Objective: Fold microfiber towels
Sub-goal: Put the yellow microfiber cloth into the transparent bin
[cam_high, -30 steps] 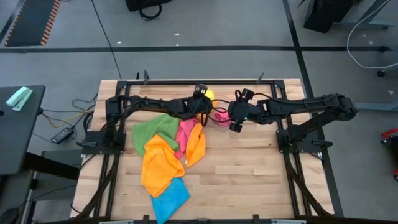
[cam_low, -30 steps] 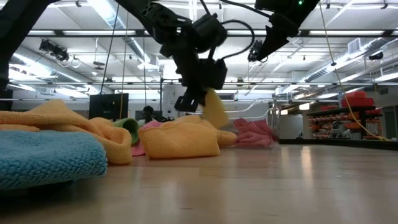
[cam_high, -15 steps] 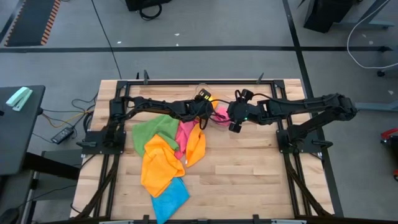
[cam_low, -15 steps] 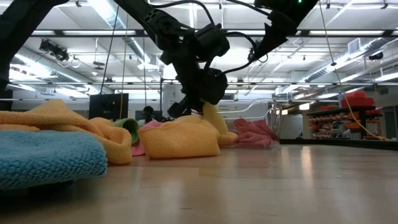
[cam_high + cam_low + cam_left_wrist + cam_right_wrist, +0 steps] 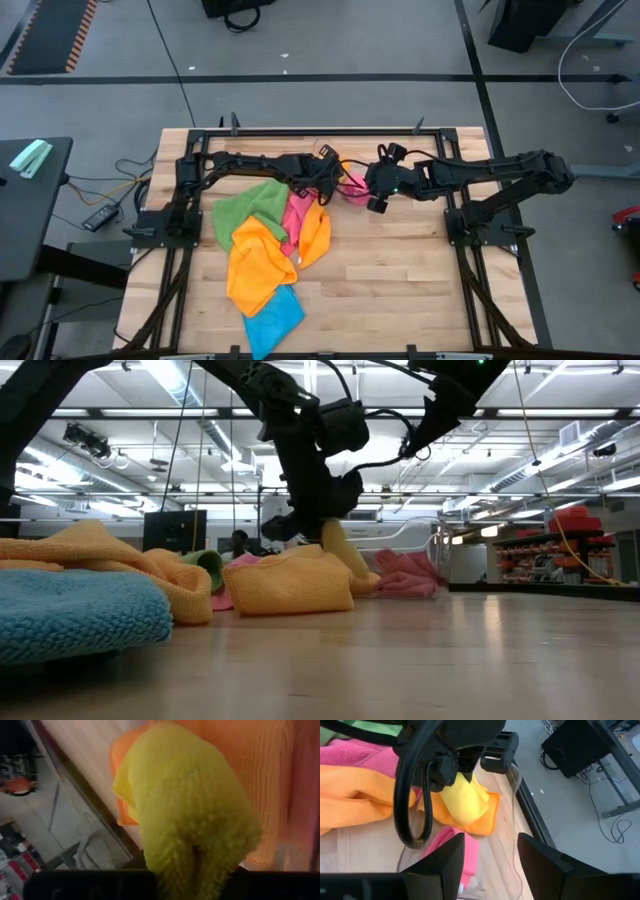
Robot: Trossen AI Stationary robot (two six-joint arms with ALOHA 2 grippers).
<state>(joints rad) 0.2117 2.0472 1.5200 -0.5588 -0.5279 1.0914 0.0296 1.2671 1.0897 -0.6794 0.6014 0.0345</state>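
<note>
1. Currently we judge the pick-out step is in hand; left gripper (image 5: 465, 770) pinches the yellow towel (image 5: 462, 800) over the heap's far end.
2. Right gripper (image 5: 490, 857) hovers beside, jaws spread, empty.
3. Next, we think: carry it to bare table (image 5: 400, 280) and spread it flat.

Wooden table with a heap of bright cloths

The pale plank table (image 5: 400, 280) carries a green cloth (image 5: 245, 208), pink cloth (image 5: 297, 212), large orange cloth (image 5: 255, 262) and blue cloth (image 5: 272, 318), overlapping in a trail running away from the left gripper (image 5: 322, 172); another pink cloth (image 5: 354, 185) lies between both grippers.
</note>
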